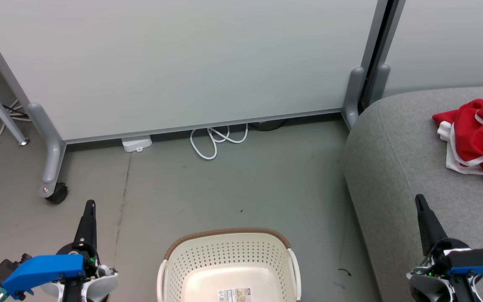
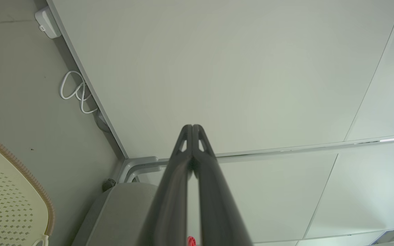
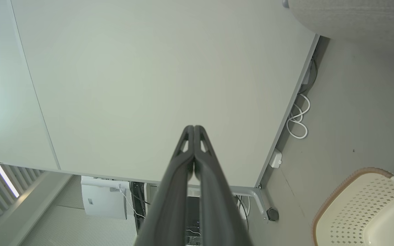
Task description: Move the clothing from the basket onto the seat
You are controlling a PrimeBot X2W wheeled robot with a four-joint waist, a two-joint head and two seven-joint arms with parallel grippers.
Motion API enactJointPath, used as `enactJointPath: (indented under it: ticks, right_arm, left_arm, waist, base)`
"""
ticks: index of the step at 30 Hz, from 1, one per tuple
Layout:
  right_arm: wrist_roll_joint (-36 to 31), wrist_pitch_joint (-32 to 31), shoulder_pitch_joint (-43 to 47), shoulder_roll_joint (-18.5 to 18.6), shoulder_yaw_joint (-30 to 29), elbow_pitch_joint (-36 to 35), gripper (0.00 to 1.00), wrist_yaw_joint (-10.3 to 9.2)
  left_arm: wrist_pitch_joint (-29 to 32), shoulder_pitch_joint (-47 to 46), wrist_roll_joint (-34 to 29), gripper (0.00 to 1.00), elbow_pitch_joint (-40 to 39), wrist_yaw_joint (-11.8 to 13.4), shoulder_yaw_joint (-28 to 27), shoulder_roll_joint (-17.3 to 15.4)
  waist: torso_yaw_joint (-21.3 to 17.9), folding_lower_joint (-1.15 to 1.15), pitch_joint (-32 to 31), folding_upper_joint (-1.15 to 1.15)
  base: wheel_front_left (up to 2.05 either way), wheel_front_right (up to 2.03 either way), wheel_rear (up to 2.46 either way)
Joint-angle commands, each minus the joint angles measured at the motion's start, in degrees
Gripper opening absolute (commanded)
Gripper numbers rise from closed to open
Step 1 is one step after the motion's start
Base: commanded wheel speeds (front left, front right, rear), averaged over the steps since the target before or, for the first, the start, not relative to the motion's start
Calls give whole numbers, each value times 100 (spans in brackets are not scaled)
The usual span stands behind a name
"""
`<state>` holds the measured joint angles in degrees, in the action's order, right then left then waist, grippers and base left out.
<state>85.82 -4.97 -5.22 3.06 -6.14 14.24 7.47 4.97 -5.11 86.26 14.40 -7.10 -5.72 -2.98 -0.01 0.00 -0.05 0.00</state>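
the red clothing [image 1: 480, 138] lay crumpled on the grey seat [image 1: 392, 167], well apart from the basket [image 1: 224, 232], which stood on the floor between the arms. the left gripper [image 1: 90, 204] and the right gripper [image 1: 420, 199] each had fingers clenched together, grasping nothing.

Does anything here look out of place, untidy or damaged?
Nothing looks damaged or spilled. The clothing lies in a crumpled heap on the seat, not folded. A white cable lies in loose loops on the floor by the partition. The basket stands upright, with no clothing seen inside.
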Motion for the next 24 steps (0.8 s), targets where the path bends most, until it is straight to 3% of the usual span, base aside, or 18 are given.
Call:
enactJointPath:
  ticks: [1, 15, 24]
  right_arm:
    - [142, -37, -100, -13, -24, -31, 0, 4]
    - [677, -180, -138, -25, -51, -30, 0, 4]
    - [665, -178, -129, -24, -49, -29, 0, 4]
  left_arm:
    - [40, -104, 113, 0, -37, -42, -40, 2]
    - [178, -155, 631, 0, -45, -63, -98, 16]
    - [179, -143, 620, 0, -43, -64, -97, 14]
  waist:
    - [0, 0, 2, 0]
    - [1, 0, 22, 0]
    - [1, 0, 23, 0]
  base:
    - [0, 0, 0]
    - [0, 0, 0]
    - [0, 0, 0]
